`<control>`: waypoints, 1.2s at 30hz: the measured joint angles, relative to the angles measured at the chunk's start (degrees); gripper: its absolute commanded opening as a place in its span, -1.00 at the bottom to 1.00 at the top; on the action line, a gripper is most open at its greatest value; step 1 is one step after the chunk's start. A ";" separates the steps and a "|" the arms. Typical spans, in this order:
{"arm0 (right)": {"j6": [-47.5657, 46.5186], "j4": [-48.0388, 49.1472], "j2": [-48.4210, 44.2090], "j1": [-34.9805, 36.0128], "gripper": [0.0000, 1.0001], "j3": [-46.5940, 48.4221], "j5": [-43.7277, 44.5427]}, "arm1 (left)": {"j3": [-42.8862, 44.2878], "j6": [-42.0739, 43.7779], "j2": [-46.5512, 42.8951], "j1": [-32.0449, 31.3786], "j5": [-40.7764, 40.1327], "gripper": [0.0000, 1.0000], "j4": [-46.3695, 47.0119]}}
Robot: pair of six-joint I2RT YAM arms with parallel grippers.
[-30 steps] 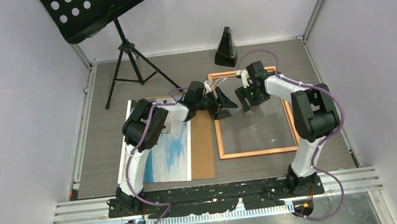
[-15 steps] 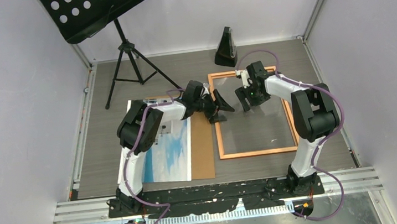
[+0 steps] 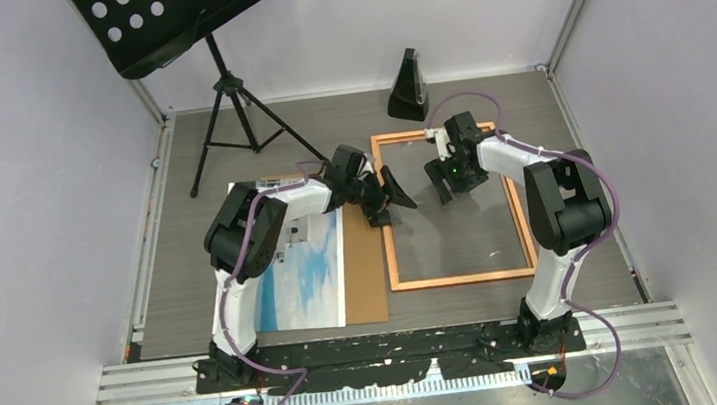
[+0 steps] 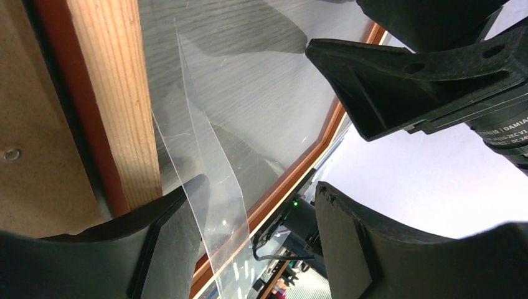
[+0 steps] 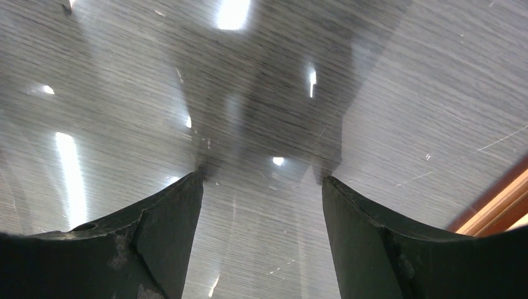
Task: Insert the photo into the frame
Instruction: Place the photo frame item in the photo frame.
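Note:
The copper-orange frame (image 3: 459, 276) lies flat at the table's centre right, with a glossy clear pane inside it. The photo (image 3: 303, 269) lies face up on the left, partly under my left arm. My left gripper (image 3: 387, 202) sits low at the frame's left rail (image 4: 115, 93). Its jaws stand open, and a raised edge of the clear sheet (image 4: 208, 193) runs between them, close to the left finger (image 4: 165, 249). Over the pane's upper part my right gripper (image 3: 446, 187) is open. Its fingertips (image 5: 180, 205) are down at the pane, holding nothing.
A brown backing board (image 3: 367, 262) lies between the photo and the frame, under the photo's right side. A black metronome-like wedge (image 3: 409, 87) stands behind the frame. A music stand on a tripod (image 3: 227, 86) occupies the back left. Walls close in on the table.
The frame has slid a little to the left, and my left gripper has drawn left with it. My right gripper has stayed in place over the pane.

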 measured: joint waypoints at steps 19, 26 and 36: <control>0.04 -0.63 0.44 0.00 0.52 0.70 0.22 | 2.16 5.86 -1.36 0.15 -0.17 0.35 -12.20; 0.09 -1.18 0.72 0.00 0.52 1.27 0.44 | 6.69 9.68 -1.36 0.11 -2.49 0.39 -22.05; 0.24 -1.31 0.90 0.00 0.52 1.40 0.61 | 10.10 14.10 -1.40 0.11 -5.53 0.41 -29.16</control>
